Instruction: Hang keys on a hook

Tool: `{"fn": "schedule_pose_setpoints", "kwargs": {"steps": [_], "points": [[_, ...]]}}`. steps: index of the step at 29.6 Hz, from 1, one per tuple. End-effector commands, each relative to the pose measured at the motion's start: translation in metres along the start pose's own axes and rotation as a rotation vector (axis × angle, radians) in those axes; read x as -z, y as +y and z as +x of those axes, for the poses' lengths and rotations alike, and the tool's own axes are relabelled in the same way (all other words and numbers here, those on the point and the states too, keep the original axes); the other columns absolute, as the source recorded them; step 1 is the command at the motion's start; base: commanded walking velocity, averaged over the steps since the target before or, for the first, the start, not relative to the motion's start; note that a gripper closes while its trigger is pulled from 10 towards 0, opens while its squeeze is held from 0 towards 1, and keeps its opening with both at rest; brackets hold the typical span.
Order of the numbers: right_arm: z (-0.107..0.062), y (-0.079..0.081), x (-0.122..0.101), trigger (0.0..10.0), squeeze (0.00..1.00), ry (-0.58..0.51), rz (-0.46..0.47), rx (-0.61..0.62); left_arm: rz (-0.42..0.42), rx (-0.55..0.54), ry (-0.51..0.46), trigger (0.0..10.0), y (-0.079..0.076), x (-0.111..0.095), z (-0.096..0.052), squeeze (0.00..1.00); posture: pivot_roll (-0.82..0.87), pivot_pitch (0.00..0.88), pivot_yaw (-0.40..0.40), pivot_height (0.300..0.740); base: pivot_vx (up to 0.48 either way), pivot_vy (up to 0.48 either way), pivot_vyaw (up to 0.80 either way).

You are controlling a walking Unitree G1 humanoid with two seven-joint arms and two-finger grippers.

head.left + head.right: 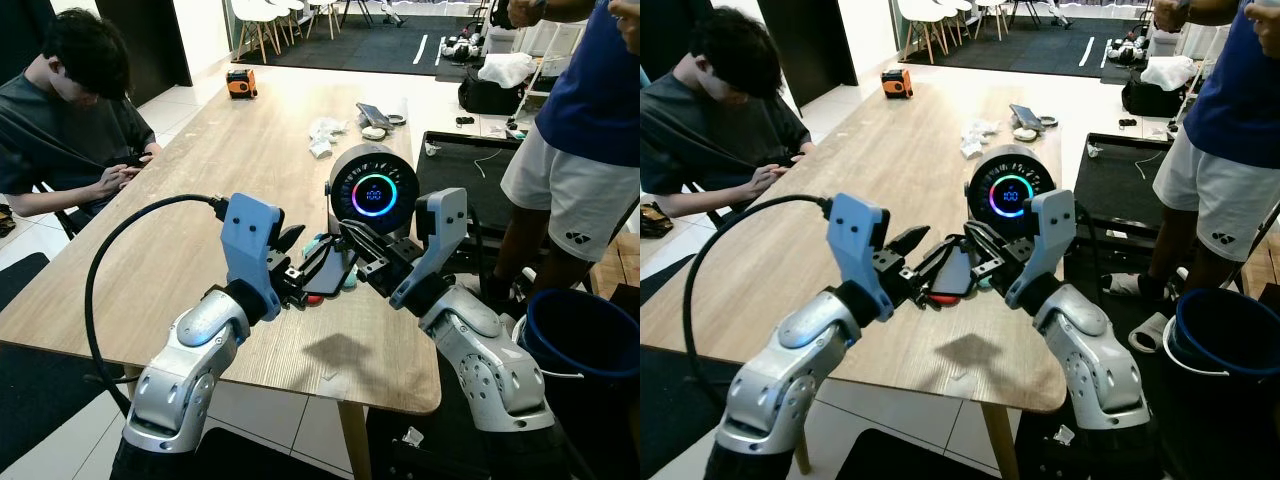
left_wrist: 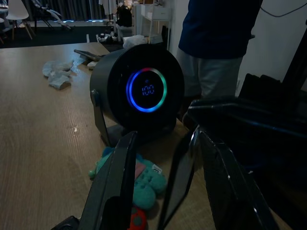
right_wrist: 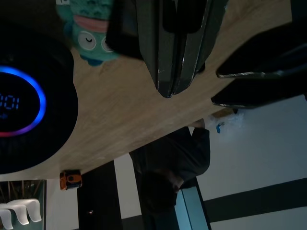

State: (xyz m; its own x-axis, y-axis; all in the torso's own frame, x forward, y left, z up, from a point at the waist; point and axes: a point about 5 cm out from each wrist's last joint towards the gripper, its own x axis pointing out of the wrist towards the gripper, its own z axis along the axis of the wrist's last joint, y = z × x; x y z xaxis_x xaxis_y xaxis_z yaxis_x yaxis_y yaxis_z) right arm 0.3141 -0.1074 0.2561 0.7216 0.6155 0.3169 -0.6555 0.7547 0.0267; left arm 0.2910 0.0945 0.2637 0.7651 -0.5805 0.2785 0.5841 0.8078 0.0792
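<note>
Left eye: both arms are raised over the near end of the wooden table [image 1: 200,170]. The left gripper [image 1: 300,262] and right gripper [image 1: 362,250] meet in front of a round black device with a glowing ring display [image 1: 374,191]. Between them a dark flat object [image 1: 328,270] is up in the air, above a teal plush charm [image 1: 348,281] and a red bit [image 1: 318,299] resting on the table. No keys can be made out as such. A seated person [image 1: 75,120] is at the table's left side, and a standing person in white shorts [image 1: 575,180] is at the right by a blue bucket [image 1: 585,335].

Right eye: same layout. The left gripper's fingers are spread, with their tips just beside the dark object. The right gripper's fingers point toward it, closed or nearly so.

Left wrist: the fingers [image 2: 115,187] stand apart, with the dark flat object upright in the gap. I can't tell whether they grip it. The teal charm lies on the table below, in front of the device.

Right wrist: the fingers [image 3: 168,52] are pressed together with nothing visible between them. The teal charm, with its cartoon eyes, lies beside the ring display.
</note>
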Motion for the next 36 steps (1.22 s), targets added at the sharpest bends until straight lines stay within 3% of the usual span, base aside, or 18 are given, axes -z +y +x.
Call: {"fn": "schedule_pose_setpoints", "kwargs": {"steps": [1,14,29,36], "points": [[-0.005,0.002,0.009,10.0,0.0,0.032,0.013,-0.002,-0.01,-0.002,0.004,10.0,0.0,-0.001,-0.004,0.0,0.08,0.189,0.057,0.74,0.0,0.0,0.0],[-0.012,0.007,0.022,10.0,0.0,0.075,0.007,-0.008,-0.014,-0.021,-0.013,10.0,0.005,-0.008,-0.002,0.0,0.07,0.184,0.056,0.74,0.0,0.0,0.0],[-0.007,0.009,0.023,10.0,0.0,0.067,0.005,-0.006,-0.007,-0.026,-0.075,10.0,0.004,-0.027,0.004,0.0,0.08,0.176,0.05,0.74,0.0,0.0,0.0],[0.004,0.01,0.006,10.0,0.0,0.001,-0.003,-0.004,-0.021,-0.031,0.004,10.0,0.002,-0.003,0.0,0.0,0.07,0.178,0.054,0.74,0.0,0.0,0.0]]}}
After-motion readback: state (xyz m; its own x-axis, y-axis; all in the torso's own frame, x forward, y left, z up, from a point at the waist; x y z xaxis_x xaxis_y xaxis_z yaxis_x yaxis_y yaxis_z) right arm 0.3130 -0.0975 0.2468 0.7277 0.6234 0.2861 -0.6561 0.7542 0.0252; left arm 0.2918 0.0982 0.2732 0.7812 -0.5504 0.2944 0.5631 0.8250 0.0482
